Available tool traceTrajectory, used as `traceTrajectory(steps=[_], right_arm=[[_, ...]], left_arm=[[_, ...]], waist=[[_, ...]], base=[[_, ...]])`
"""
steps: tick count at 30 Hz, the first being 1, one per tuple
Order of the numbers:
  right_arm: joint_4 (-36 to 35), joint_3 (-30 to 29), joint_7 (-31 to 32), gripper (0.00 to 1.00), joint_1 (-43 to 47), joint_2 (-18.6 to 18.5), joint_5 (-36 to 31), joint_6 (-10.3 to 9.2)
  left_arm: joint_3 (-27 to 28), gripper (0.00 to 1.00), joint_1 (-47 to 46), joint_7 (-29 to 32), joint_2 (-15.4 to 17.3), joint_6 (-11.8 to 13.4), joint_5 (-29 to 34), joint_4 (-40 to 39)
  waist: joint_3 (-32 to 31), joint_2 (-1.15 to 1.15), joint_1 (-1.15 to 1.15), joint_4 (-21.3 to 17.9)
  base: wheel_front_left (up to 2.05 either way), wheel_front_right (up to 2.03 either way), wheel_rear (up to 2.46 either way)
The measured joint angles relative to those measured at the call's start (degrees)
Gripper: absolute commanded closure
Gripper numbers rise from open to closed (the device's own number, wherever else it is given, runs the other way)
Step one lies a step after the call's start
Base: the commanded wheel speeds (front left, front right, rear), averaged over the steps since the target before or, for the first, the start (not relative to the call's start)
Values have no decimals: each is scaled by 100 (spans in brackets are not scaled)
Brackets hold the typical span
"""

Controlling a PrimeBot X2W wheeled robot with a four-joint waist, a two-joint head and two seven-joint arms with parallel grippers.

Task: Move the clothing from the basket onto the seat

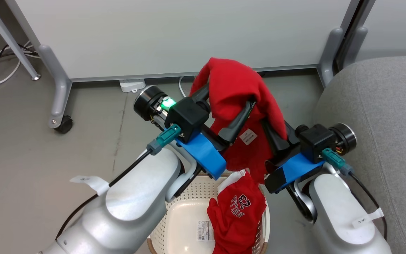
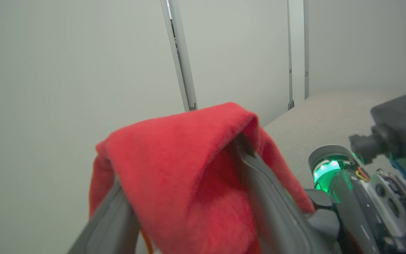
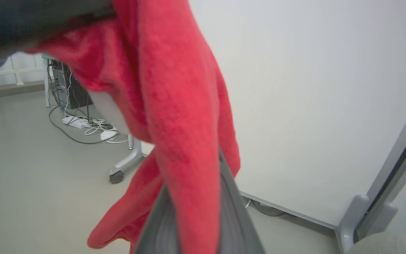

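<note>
Fingers of the left gripper [image 1: 224,102] stand spread under the plain red garment [image 1: 238,81] — the right gripper [image 1: 270,130] clamps it above the basket [image 1: 192,192]; the printed garment [image 1: 236,211] lies inside, seat [image 1: 382,116] at right

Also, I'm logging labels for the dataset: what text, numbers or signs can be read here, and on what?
"BULLS 23": white print on the printed red garment in the basket, upside down in the head view.
White tag on the plain red garment: too small to read.
Barcode sticker on the basket's bottom: too small to read.
Left forearm paper tag and right forearm paper tag: marks too small to read.
</note>
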Motion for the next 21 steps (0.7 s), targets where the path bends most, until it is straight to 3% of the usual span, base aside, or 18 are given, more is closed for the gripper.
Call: traceTrajectory(steps=[11, 21], right_arm=[[-144, -554, 0, 100, 91, -1, -167, 0], [-370, -1207, 0, 100, 268, -5, -344, 0]], left_arm=[[-140, 0, 211, -18, 66, 49, 9, -46], [-276, 0, 456, -15, 179, 113, -3, -208]], waist=[[35, 0, 0, -75], [70, 0, -1, -514]], base=[[0, 0, 0], [0, 0, 0]])
